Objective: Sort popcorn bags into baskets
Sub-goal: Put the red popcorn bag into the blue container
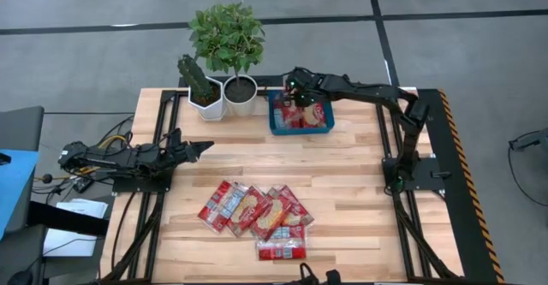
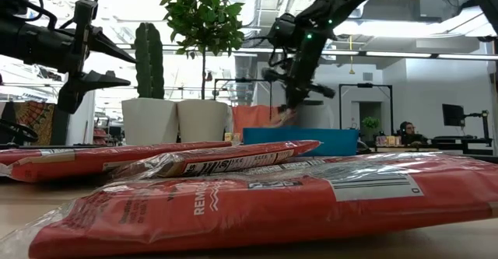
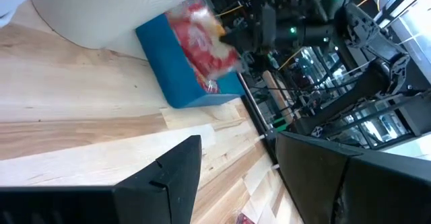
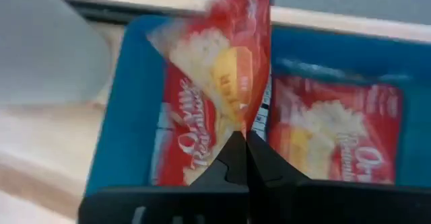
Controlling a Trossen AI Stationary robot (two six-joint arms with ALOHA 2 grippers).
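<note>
Several red popcorn bags lie in an overlapping heap on the near middle of the table, and they fill the foreground in the low view. The blue tray sits at the far edge and has bags lying flat inside it. My right gripper is over the tray's left half, shut on one more bag. My left gripper hangs open above the table's left side, away from every bag. My right gripper pinches a popcorn bag by one edge between its two shut fingers, slanting down from above. The bag hangs below the fingers, creased lengthwise. Its lower end is down at the tray's rim. I cannot tell whether it touches the bags beneath.
Two white pots stand just left of the tray at the far edge, one with a cactus and one with a leafy plant. Bare wood lies between the heap and the tray. A person sits in the room behind.
</note>
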